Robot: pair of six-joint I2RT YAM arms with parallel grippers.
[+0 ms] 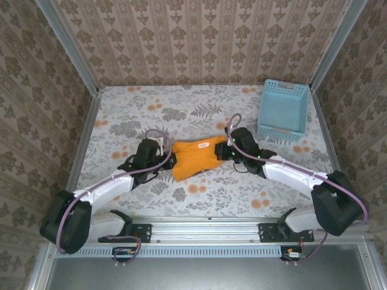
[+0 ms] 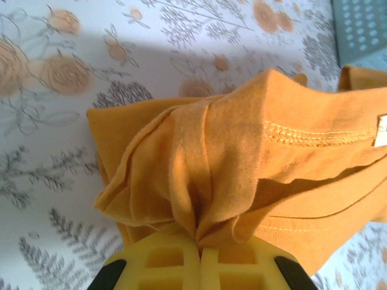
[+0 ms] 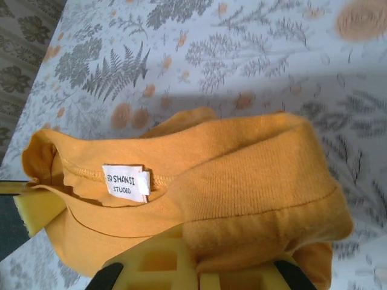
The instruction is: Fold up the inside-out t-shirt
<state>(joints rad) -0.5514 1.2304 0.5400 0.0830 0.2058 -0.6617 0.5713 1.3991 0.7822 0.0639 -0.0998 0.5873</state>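
Cloth of orange-yellow, the inside-out t-shirt (image 1: 195, 158) is held up over mid-table between the two arms, its white neck label (image 3: 125, 180) showing. Left gripper (image 2: 199, 254) is pinched tight on a gathered fold at the shirt's left edge. The right gripper (image 3: 195, 269) seems likewise clamped on the right edge, though fabric drapes over its fingertips. Light blue basket (image 1: 283, 109) stands well apart, at the far right corner of the floral table (image 1: 181, 115).

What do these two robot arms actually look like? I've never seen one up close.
Both the left arm and right arm have bulky black joints, white middle sections and a purplish cable running along them. The left gripper and right gripper have yellow, waffle-patterned fingers on black mounts.
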